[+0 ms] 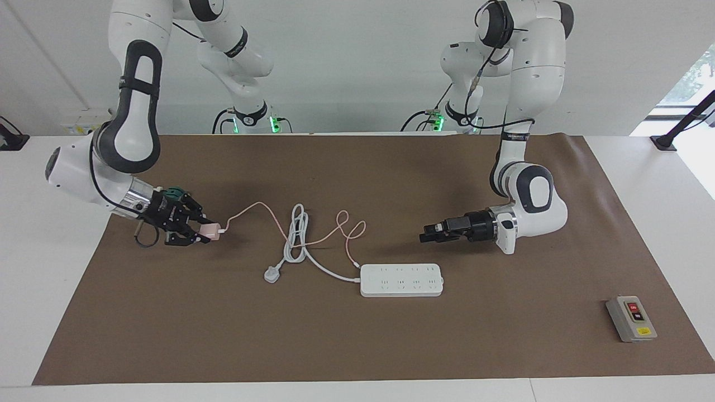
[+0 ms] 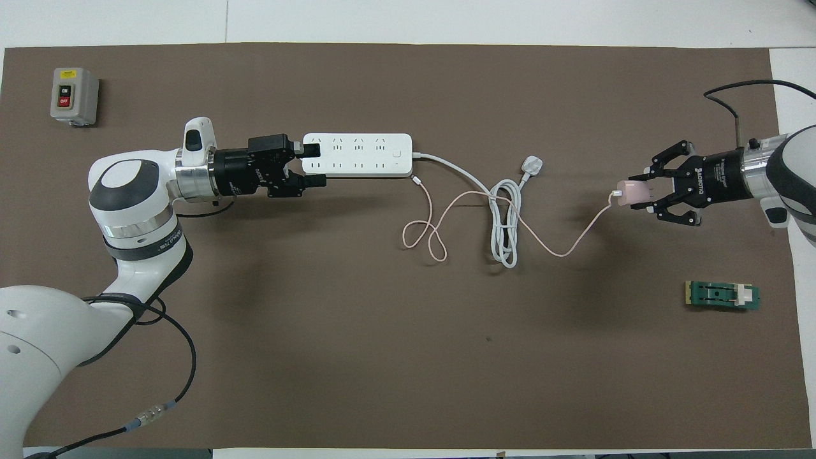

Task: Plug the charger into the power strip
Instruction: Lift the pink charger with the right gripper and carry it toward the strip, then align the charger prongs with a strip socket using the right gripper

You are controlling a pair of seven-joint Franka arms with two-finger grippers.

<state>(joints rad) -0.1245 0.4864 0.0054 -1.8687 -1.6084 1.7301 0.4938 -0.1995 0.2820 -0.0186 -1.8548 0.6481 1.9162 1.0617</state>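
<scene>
A white table (image 1: 642, 162) carries a brown mat (image 1: 357, 335). A plain white wall (image 1: 357, 67) rises at the robots' end; daylight enters a window (image 1: 692, 78) beside it.

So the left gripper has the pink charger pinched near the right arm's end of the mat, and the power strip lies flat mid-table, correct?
Not quite: it is the right gripper that is shut on the charger, as the facing view shows. The left gripper is open beside the power strip. The strip does lie flat mid-table.

Pale pink charger (image 2: 630, 192), white power strip (image 2: 357, 154), brown mat (image 2: 408, 357), grey box (image 2: 74, 95) with red and black buttons, green board (image 2: 722, 296).
</scene>
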